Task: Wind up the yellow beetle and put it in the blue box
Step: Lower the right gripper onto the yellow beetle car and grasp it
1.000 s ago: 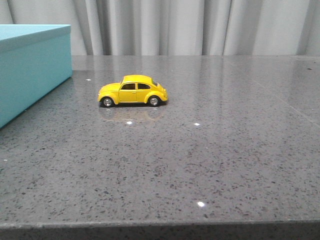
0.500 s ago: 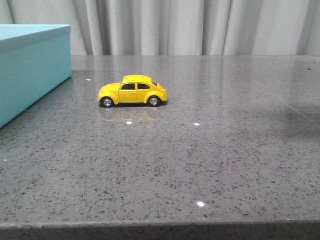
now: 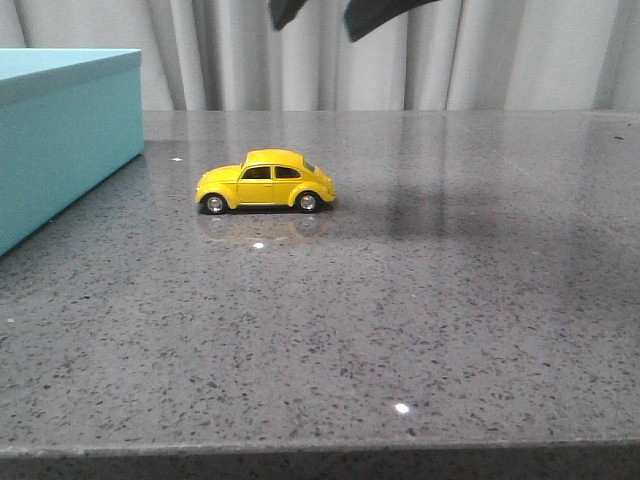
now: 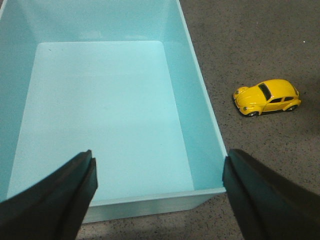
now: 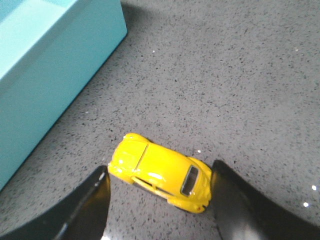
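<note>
The yellow beetle point(image 3: 265, 182) stands on its wheels on the grey table, side-on, right of the blue box point(image 3: 60, 130). My right gripper point(image 3: 320, 12) is open; only its dark fingertips show at the top edge of the front view, well above the car. In the right wrist view the beetle point(image 5: 160, 170) lies between the spread fingers point(image 5: 85, 210), apart from both. My left gripper point(image 4: 159, 170) is open and empty, above the near wall of the blue box point(image 4: 200, 95), whose inside shows bare. The beetle point(image 4: 267, 97) stands beside the box there.
The grey speckled table point(image 3: 400, 300) runs to a front edge near the bottom of the front view. Grey curtains point(image 3: 500, 50) hang behind it. The blue box point(image 5: 45, 65) stands a short way from the car in the right wrist view.
The right gripper's fingertips have come into the top of the front view above the car, and its shadow now falls on the table right of the car. The car and the box have not moved.
</note>
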Robot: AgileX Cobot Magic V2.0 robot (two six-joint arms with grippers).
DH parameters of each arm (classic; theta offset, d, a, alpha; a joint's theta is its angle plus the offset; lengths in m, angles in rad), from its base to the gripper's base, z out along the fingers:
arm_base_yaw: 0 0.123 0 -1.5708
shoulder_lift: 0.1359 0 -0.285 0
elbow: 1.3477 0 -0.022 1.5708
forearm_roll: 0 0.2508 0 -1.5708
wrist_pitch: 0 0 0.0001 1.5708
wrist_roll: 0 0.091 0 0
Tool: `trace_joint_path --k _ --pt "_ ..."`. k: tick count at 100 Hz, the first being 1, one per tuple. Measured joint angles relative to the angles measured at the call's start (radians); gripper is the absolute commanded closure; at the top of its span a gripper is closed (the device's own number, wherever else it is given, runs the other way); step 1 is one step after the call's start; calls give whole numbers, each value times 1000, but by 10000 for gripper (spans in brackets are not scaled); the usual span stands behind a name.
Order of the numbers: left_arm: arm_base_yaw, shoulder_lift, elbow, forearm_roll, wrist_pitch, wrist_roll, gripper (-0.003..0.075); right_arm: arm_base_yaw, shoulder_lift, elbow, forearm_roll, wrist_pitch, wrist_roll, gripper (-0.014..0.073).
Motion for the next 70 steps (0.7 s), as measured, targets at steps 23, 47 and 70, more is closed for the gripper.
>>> trace_joint_path --k 23,47,70 --pt "0 0 0 0 0 0 207 103 160 -185 -385 190 357 141" --pt "0 0 0 0 0 0 208 155 222 -238 -475 225 502 143" --pt "0 0 0 0 0 0 208 166 271 -238 -484 225 552 143"
